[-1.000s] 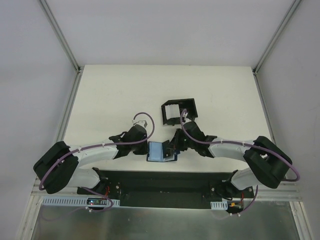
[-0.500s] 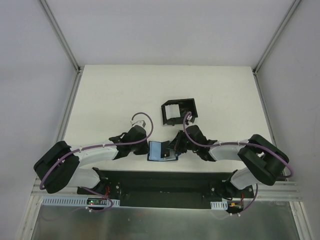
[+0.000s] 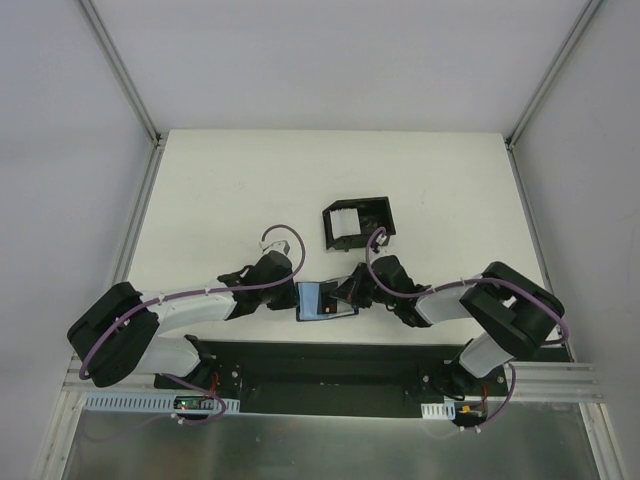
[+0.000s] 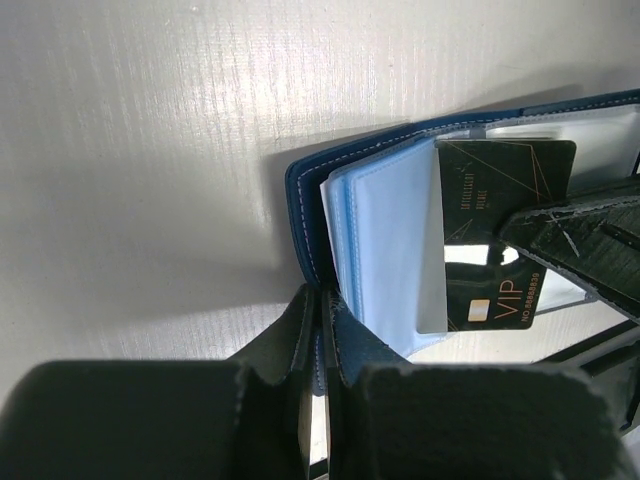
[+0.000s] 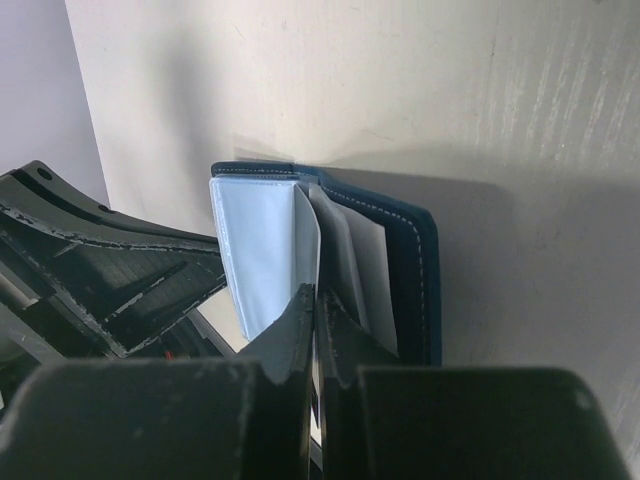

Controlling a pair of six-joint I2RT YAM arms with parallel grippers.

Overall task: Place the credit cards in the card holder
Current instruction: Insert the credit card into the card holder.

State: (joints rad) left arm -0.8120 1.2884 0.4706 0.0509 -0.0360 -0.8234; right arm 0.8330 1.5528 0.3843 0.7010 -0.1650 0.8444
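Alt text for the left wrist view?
A black VIP card with gold print, pinched by the right gripper, sits beside a pale blue sleeve of an open dark blue folding wallet. The left gripper has jaws shut on the wallet's near edge.

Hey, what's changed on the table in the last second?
The right gripper, shut on a dark card, pushed left toward the card holder, its elbow swinging inward; the card now lies further over the holder. The left gripper still pinches the holder's edge; the black box has not moved.
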